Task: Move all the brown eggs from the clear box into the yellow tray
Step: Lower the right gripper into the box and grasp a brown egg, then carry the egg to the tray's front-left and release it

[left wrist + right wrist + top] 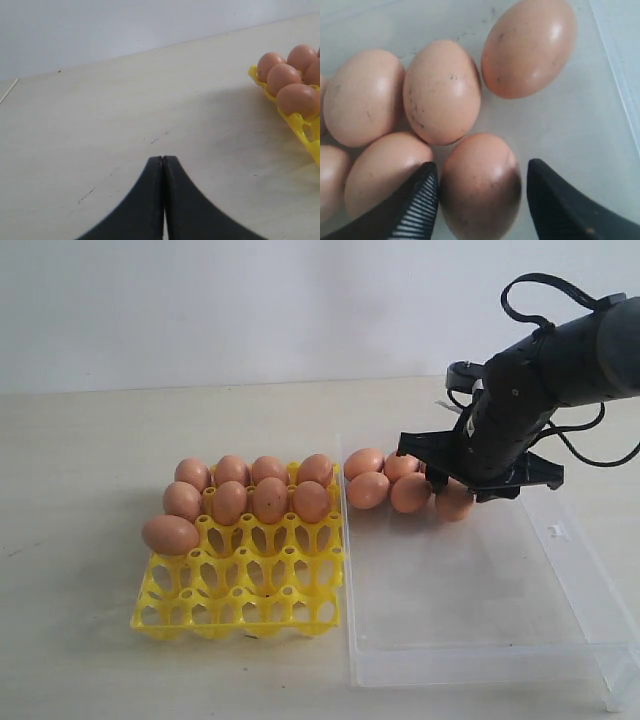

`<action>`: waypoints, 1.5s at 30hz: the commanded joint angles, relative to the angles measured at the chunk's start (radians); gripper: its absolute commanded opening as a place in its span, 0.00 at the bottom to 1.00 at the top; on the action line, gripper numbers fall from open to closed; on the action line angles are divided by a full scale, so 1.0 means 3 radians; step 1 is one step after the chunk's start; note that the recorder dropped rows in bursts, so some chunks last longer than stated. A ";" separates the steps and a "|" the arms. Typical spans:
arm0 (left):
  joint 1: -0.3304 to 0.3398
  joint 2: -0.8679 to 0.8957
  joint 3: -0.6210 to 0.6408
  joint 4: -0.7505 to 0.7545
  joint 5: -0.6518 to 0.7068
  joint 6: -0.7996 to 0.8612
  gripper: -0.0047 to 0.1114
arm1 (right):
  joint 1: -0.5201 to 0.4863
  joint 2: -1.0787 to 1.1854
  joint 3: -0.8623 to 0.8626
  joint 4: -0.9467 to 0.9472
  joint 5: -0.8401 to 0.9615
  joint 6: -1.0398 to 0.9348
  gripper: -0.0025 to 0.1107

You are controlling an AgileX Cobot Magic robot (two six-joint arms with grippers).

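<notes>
Several brown eggs (pixel 250 495) fill the far rows of the yellow tray (pixel 240 615); its near cups hold nothing. Several more eggs (pixel 385 480) cluster in the far corner of the clear box (pixel 470 610). My right gripper (pixel 462 490) is lowered into that cluster and stands open around one egg (pixel 480 185): one ribbed finger (pixel 417 200) lies against the egg, the other stands a little off it. Neighbouring eggs (pixel 442 92) press close. My left gripper (pixel 163 159) is shut with nothing in it, over bare table beside the tray (pixel 300 125); the exterior view does not show it.
The box sits right of the tray, their edges nearly touching. A small latch tab (pixel 555 532) sits on the box's right wall. The beige table (pixel 80 460) runs to a white wall behind.
</notes>
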 commanded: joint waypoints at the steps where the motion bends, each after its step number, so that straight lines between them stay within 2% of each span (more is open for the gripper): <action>1: 0.0008 -0.0020 -0.0013 -0.0026 -0.0029 -0.0017 0.04 | -0.0012 0.0150 -0.0006 0.0025 -0.0054 0.0002 0.48; 3: 0.0008 -0.0020 -0.0013 -0.0026 -0.0029 -0.0017 0.04 | -0.0012 0.0157 -0.0006 0.0025 -0.0054 -0.0008 0.43; 5: 0.0008 -0.0020 -0.0013 -0.0026 -0.0029 -0.0017 0.04 | -0.0012 0.0157 -0.0006 0.0017 -0.0041 -0.0008 0.26; 7: 0.0008 -0.0020 -0.0013 -0.0026 -0.0029 -0.0017 0.04 | -0.0012 0.0157 -0.0006 0.0017 0.0005 -0.0028 0.02; 13: 0.0008 -0.0020 -0.0013 -0.0026 -0.0029 -0.0017 0.04 | -0.0012 0.0014 0.0001 0.0036 0.0088 -0.0501 0.02; 16: 0.0008 -0.0020 -0.0013 -0.0026 -0.0029 -0.0017 0.04 | 0.0039 -0.0227 0.0018 0.0051 -0.0114 -0.0861 0.02; 18: 0.0008 -0.0020 -0.0013 -0.0026 -0.0029 -0.0017 0.04 | 0.0126 -0.0434 0.0115 0.0248 -0.0467 -0.1381 0.02; 21: 0.0008 -0.0020 -0.0013 -0.0026 -0.0029 -0.0017 0.04 | 0.0328 -0.0658 0.0358 0.0713 -0.1345 -0.2279 0.02; 23: 0.0008 -0.0020 -0.0013 -0.0026 -0.0029 -0.0017 0.04 | 0.0498 -0.0724 0.0525 0.0869 -0.1890 -0.2537 0.02; 27: 0.0008 -0.0020 -0.0013 -0.0026 -0.0029 -0.0017 0.04 | 0.0820 -0.0655 0.0688 0.0768 -0.2488 -0.2538 0.02; 30: 0.0008 -0.0020 -0.0013 -0.0026 -0.0029 -0.0017 0.04 | 0.1045 -0.0525 0.0790 0.0252 -0.3132 -0.2326 0.02; 32: 0.0008 -0.0020 -0.0013 -0.0026 -0.0029 -0.0017 0.04 | 0.1151 -0.0401 0.0817 -0.0187 -0.3585 -0.2015 0.02; 35: 0.0008 -0.0020 -0.0013 -0.0026 -0.0029 -0.0017 0.04 | 0.1214 -0.0174 0.0817 -0.0425 -0.4217 -0.1486 0.02; 38: 0.0008 -0.0020 -0.0013 -0.0026 -0.0029 -0.0017 0.04 | 0.1224 0.0037 0.0817 -0.0447 -0.4424 -0.1318 0.02; 45: 0.0008 -0.0020 -0.0013 -0.0026 -0.0029 -0.0017 0.04 | 0.1224 0.0336 0.0817 -0.0582 -0.4466 -0.1045 0.02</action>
